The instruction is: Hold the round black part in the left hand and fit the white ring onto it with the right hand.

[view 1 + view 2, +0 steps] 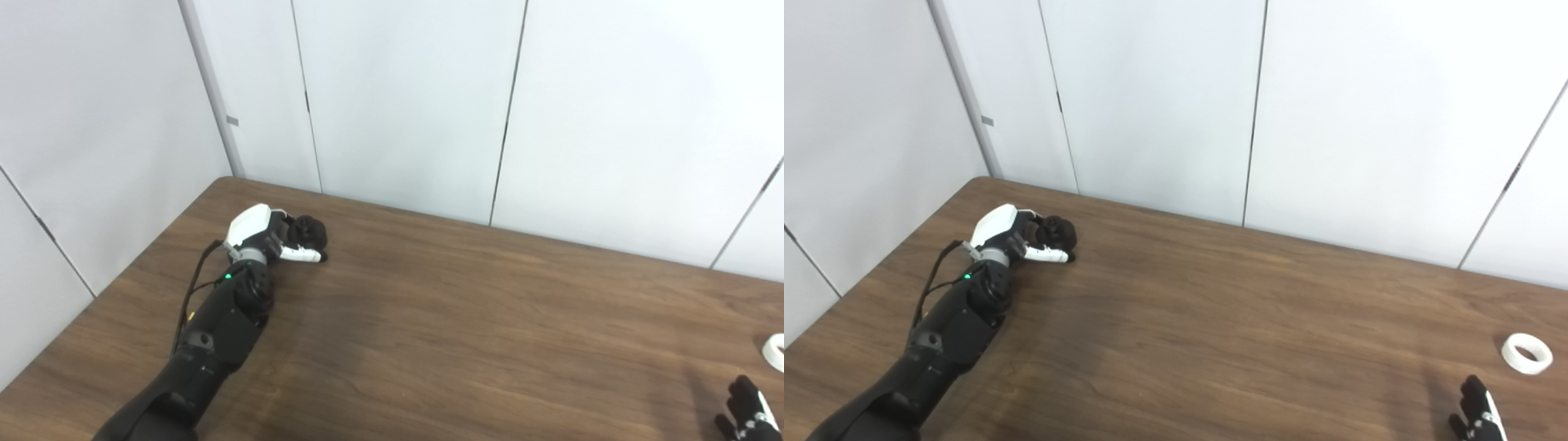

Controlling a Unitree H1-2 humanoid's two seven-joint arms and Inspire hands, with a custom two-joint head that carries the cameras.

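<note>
My left hand (275, 236) lies on the far left of the table (465, 318), its fingers curled around the round black part (309, 231), which shows as a dark lump against the white thumb. The part rests on the tabletop inside that grip. The white ring (1526, 353) lies flat on the table at the far right, cut off by the frame edge in the left eye view. Just below and to the left of the ring, only the fingertips of my right hand (1476, 410) rise from the bottom edge, spread apart and holding nothing.
White wall panels (404, 104) stand close behind the table's far edge and along its left side. A black cable (193, 288) runs along my left forearm. Bare wood stretches between the two hands.
</note>
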